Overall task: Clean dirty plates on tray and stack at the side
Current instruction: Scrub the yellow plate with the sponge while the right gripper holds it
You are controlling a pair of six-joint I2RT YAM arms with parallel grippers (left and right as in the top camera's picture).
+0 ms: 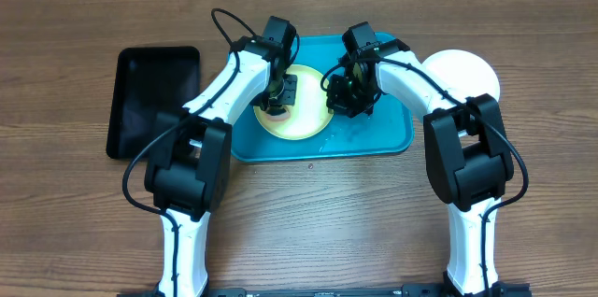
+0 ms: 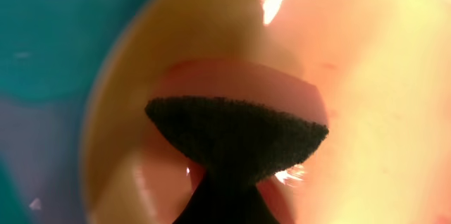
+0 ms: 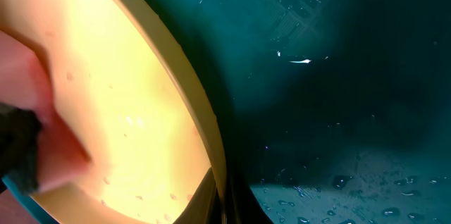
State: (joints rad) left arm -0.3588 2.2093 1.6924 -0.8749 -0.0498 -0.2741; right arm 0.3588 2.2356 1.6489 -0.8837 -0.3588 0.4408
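The yellow plate (image 2: 380, 111) fills most of the view at close range, its rim curving from top centre down the left side; a pink sponge (image 2: 232, 79) covers its centre; a dark, coarse-textured pad (image 2: 236, 136) forms the sponge's scouring side, broad at the top and narrowing towards the bottom edge; the turquoise tray (image 2: 56, 27) shows at upper left; a pale bluish surface (image 2: 35, 153), identity unclear, shows at lower left.
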